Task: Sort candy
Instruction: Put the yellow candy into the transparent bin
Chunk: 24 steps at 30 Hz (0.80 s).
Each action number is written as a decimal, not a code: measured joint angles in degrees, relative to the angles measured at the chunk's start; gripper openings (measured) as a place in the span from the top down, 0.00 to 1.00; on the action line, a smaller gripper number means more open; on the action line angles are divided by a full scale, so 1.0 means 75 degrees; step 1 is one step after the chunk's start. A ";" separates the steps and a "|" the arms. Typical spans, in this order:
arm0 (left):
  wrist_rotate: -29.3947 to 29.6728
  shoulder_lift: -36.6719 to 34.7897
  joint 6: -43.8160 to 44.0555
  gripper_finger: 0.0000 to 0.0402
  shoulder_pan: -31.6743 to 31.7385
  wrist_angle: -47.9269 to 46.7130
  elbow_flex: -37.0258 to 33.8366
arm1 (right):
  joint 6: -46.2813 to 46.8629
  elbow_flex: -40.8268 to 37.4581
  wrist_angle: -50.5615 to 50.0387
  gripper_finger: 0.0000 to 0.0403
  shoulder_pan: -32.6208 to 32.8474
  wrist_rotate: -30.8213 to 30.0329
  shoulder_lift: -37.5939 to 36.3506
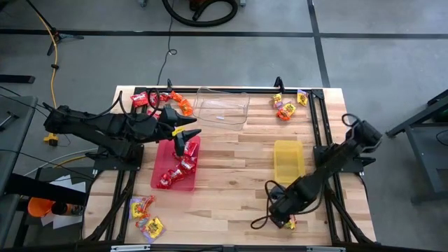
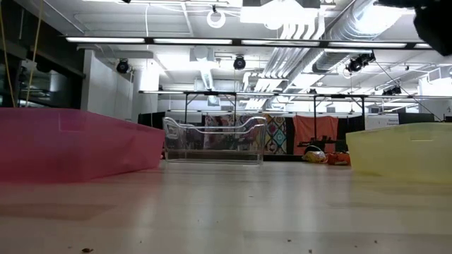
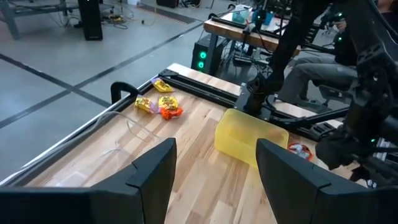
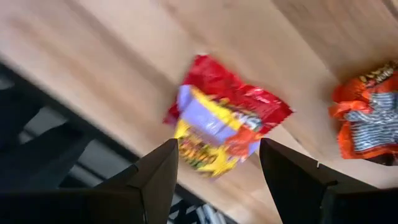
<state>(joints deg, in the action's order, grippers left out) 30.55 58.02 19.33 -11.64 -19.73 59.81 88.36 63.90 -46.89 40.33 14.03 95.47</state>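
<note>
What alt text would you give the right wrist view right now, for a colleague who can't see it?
The right pincer, fingers open, hovers over a red and yellow candy packet lying on the wooden table. An orange packet lies beside it, near the picture's edge.

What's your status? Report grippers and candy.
Left gripper open, empty, over red tray. Right gripper open above a red packet at the near table edge. Nothing in the way.

Wrapped candy point(image 1: 175, 171) scattered in clusters
</note>
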 joint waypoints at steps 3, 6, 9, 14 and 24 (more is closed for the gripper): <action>0.0002 0.0000 0.0006 0.48 0.0000 -0.0007 0.0000 | 0.0172 -0.0003 -0.0007 0.45 0.0066 0.0147 0.0241; -0.0052 0.0000 0.0009 0.48 0.0000 -0.0015 0.0000 | 0.0429 -0.0003 -0.0024 0.45 0.0169 0.0328 0.0374; -0.0139 0.0000 0.0009 0.48 0.0000 -0.0023 0.0000 | 0.0760 -0.0003 -0.0037 0.45 0.0334 0.0353 0.0426; -0.0169 0.0000 0.0003 0.48 0.0000 -0.0069 0.0000 | 0.1199 -0.0003 -0.0127 0.45 0.0553 0.0318 0.0430; -0.0169 0.0000 0.0004 0.48 0.0000 -0.0084 0.0000 | 0.1417 -0.0003 -0.0098 0.45 0.0619 -0.0240 0.0610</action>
<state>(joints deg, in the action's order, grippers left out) 29.28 58.02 19.37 -11.64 -20.36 59.81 98.99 63.88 -47.62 44.97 12.23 100.04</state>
